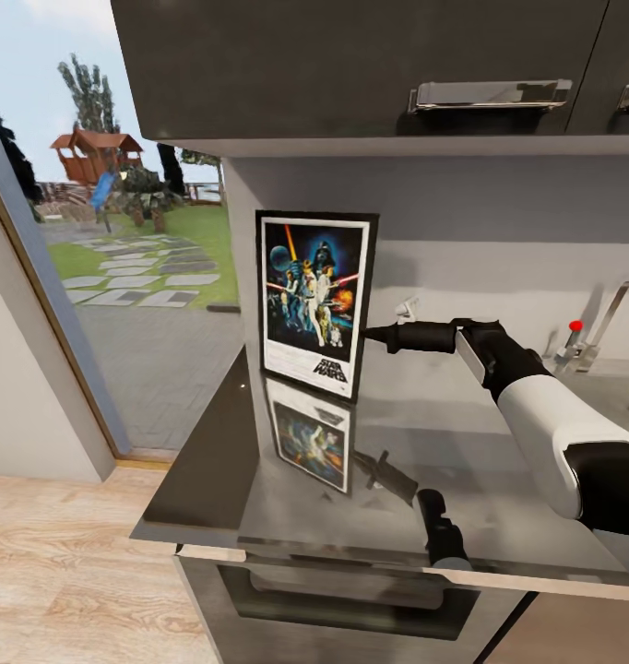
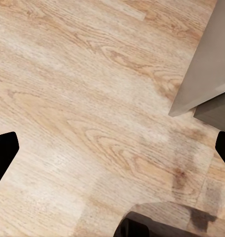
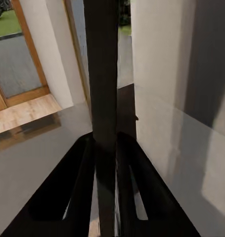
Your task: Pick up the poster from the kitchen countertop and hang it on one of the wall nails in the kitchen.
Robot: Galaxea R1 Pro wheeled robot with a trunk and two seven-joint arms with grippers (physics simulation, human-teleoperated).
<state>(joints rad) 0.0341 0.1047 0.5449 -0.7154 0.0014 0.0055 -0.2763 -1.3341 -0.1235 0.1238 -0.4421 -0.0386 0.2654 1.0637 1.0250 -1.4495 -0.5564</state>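
Observation:
The poster (image 1: 314, 300) stands upright on the dark glossy kitchen countertop (image 1: 499, 461), near its left end, and is mirrored in the slab. My right gripper (image 1: 368, 335) reaches in from the right and is shut on the poster's right edge. In the right wrist view the frame (image 3: 103, 74) runs edge-on between the two black fingers (image 3: 72, 192). My left gripper (image 2: 113, 150) hangs open over the pale wood floor (image 2: 92, 98), holding nothing. The wall nails are out of view.
Dark upper cabinets (image 1: 351, 65) with a metal handle (image 1: 490, 92) overhang the counter. A faucet (image 1: 610, 314) with a red knob (image 1: 575, 326) stands at the right. An oven front (image 1: 351, 599) sits below the counter. A glass door (image 1: 139, 258) to the garden is on the left.

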